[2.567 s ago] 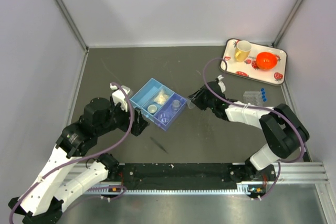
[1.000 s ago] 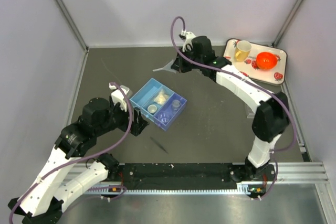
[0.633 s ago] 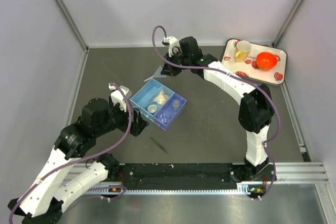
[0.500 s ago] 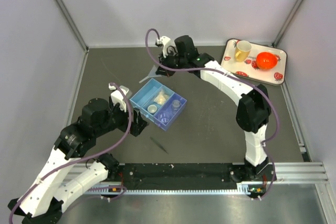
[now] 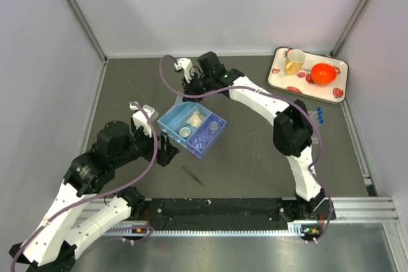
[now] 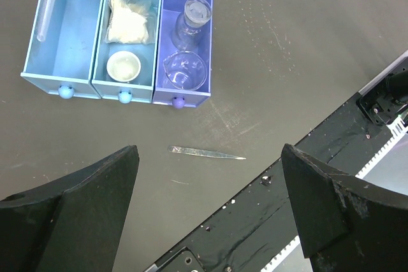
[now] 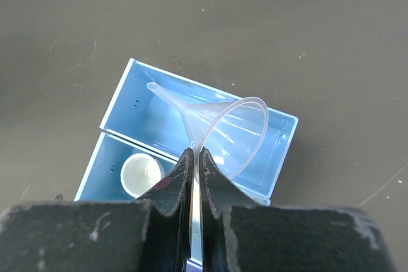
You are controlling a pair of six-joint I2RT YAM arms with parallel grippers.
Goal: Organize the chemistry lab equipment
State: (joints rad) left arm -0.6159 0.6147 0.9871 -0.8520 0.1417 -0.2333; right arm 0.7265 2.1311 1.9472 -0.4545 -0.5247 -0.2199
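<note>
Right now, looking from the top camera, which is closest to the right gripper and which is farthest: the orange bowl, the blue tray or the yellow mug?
1. The blue tray: just below the right gripper, which holds the funnel over it.
2. The yellow mug: far off at the back right.
3. The orange bowl: just past the mug, farther right.

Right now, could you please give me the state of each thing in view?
Clear plastic funnel: gripped at its rim, tilted over the tray.
Right gripper: shut on the funnel.
Left gripper: open, empty.
Blue three-compartment tray: end compartment empty.
Yellow mug: upright.
</note>
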